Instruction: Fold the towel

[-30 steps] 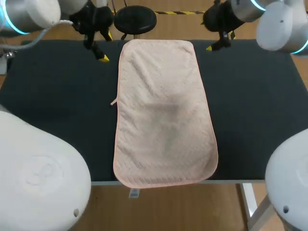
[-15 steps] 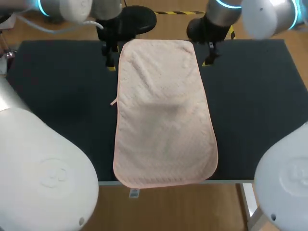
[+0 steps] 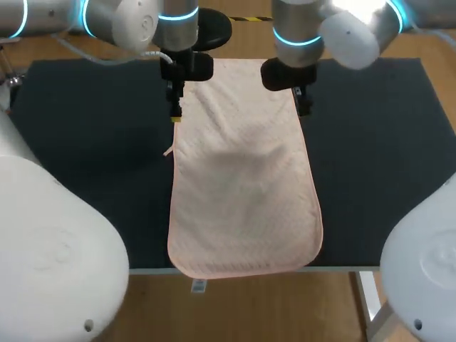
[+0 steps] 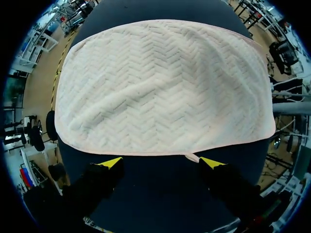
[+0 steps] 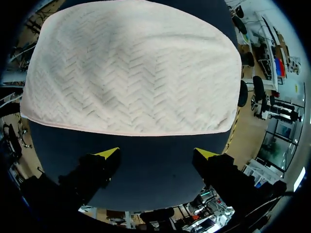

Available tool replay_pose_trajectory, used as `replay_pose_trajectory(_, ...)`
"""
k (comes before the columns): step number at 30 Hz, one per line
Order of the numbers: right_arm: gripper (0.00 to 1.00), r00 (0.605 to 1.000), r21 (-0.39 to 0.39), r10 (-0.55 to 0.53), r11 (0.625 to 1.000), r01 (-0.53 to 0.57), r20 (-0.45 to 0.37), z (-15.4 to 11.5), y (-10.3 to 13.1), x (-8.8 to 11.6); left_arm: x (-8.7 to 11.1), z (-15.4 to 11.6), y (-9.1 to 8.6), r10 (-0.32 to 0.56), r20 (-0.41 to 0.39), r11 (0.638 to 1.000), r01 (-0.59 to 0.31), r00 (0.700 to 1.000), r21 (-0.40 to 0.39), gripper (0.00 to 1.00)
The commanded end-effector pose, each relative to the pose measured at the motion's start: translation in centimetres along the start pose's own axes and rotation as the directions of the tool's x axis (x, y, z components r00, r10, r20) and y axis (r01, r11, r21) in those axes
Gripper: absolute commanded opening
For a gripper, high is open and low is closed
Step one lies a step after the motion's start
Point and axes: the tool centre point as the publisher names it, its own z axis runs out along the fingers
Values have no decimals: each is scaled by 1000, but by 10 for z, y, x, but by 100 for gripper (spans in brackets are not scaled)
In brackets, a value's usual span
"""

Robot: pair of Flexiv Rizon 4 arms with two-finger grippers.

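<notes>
Here, the left hand (image 4: pixel 160 162) has its two yellow-tipped fingers spread wide with nothing between them. It is over bare dark tabletop (image 4: pixel 160 194), just short of the towel's (image 4: pixel 160 87) long edge, where a small fabric tab (image 4: pixel 192 157) sticks out near one fingertip. The right hand (image 5: pixel 155 153) is likewise spread and empty, just off the opposite long edge. In the head view the two hands sit in the upper middle of the frame, either side of the towel's far end. The pale pink towel lies flat and unfolded down the centre of the frame, its near end reaching the tabletop's front edge.
</notes>
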Motion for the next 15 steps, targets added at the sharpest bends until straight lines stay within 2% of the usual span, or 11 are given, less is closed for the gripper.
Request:
replay_pose_trajectory(1, 100, 1000, 78, 0, 997, 0, -7, -6, 3, -2, -2, 1, 3, 1, -5, 1000, -1, 1000, 16, 100)
replay_pose_trajectory(9, 100, 1000, 78, 0, 997, 0, -7, -6, 3, -2, -2, 1, 3, 1, -5, 1000, -1, 1000, 16, 100)
replay_pose_trajectory(10, 100, 1000, -8, 24, 1000, -24, 0, -11, -4, -7, -2, 1, 3, 1, -5, 1000, -1, 1000, 16, 100)
replay_pose_trajectory(11, 100, 998, -48, 58, 997, -56, 21, -16, -8, -10, -3, -5, 8, 0, 23, 1000, 0, 1000, 12, 100)
replay_pose_trajectory(12, 100, 995, -48, 98, 994, -97, 26, -19, -11, -13, -4, -7, 10, -19, 32, 1000, 20, 999, -6, 100)
replay_pose_trajectory(14, 100, 993, -99, 120, 988, -119, 5, -15, -10, -14, -8, -6, 13, -32, 35, 998, 30, 999, 46, 100)
replay_pose_trajectory(15, 100, 990, -101, 142, 985, -143, -18, -11, -9, -13, -8, -6, 13, -43, 38, 997, 40, 998, 59, 100)
